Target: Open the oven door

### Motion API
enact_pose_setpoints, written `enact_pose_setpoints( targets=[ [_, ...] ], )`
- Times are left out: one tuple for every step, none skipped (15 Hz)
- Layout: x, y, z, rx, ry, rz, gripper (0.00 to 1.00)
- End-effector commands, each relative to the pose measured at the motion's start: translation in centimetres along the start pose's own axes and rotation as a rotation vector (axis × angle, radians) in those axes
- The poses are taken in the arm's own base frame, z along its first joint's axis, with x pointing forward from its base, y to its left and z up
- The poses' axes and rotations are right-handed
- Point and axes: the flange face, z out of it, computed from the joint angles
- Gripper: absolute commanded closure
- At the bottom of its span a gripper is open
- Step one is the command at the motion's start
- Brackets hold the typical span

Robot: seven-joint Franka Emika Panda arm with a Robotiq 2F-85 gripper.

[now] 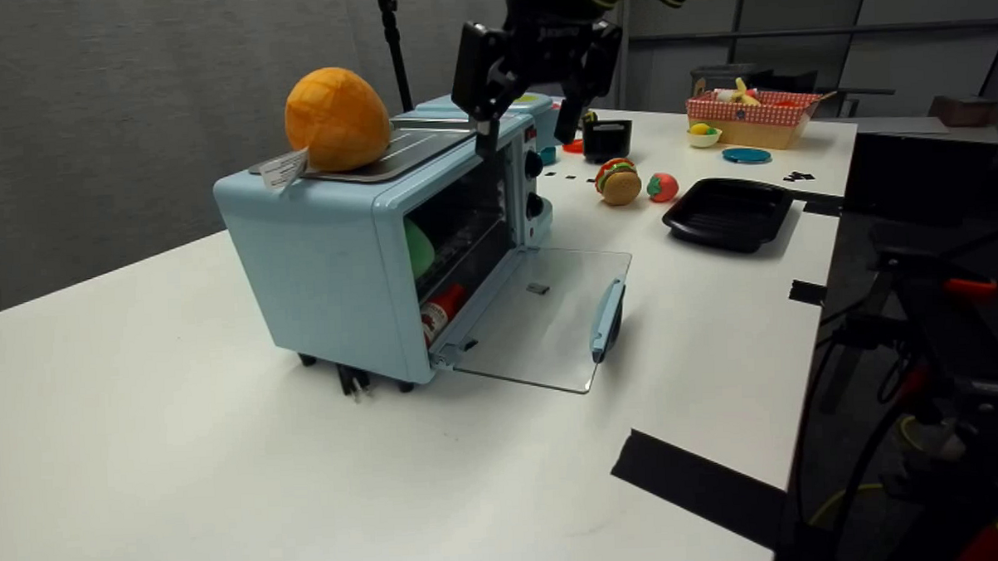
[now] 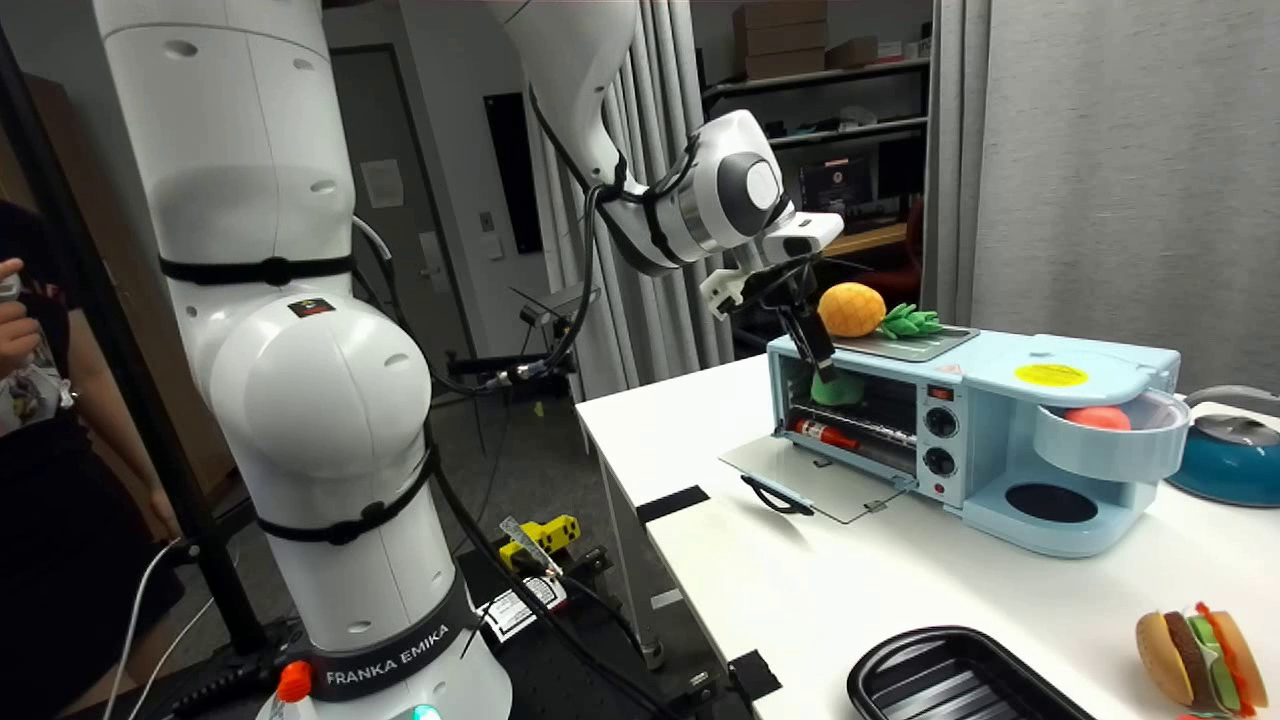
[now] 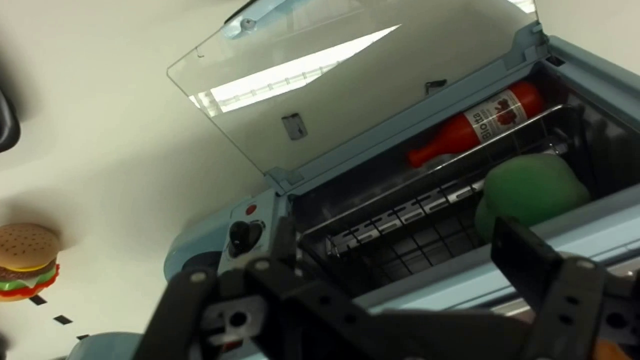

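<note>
While the oven door point(image 1: 542, 320) is folded down in front of the toaster oven point(image 1: 324, 270), its handle point(image 1: 607, 318) faces the robot-side edge of the worktop point(image 1: 181, 449). Inside, a red bottle point(image 3: 475, 122) lies toward the front, near a green object point(image 3: 535, 190). By the oven's upper front hangs the gripper point(image 1: 529, 137), jaws wide apart. A plush pineapple point(image 2: 850, 310) rests on the metal plate point(image 2: 940, 344) atop the oven. Farther along that edge lies a black tray point(image 1: 729, 210), a toy hamburger point(image 1: 618, 182) deeper in; black tape point(image 2: 672, 503) meets it near a corner.

Oven door point(image 2: 830, 483) wide open
</note>
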Motion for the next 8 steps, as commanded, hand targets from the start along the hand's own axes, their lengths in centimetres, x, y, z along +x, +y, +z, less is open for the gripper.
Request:
enact_pose_setpoints(
  targets=[
    [-0.2, 0.2, -2.6, 0.003, 0.035, -0.001, 0.0],
    [-0.2, 0.2, -3.1, 0.006, 0.041, -0.004, 0.0],
    [-0.1, 0.2, -3.6, 0.002, 0.057, -0.009, 0.0],
    [-0.1, 0.2, -4.0, -0.004, 0.067, -0.018, 0.0],
    [-0.1, 0.1, -4.4, -0.004, 0.073, -0.018, 0.0],
    [0.3, -0.5, -2.9, 0.017, 0.052, -0.023, 0.0],
    [0.3, -0.5, -3.3, 0.015, 0.058, -0.025, 0.0],
    [0.3, -0.5, -3.6, 0.015, 0.061, -0.026, 0.0]
  ],
)
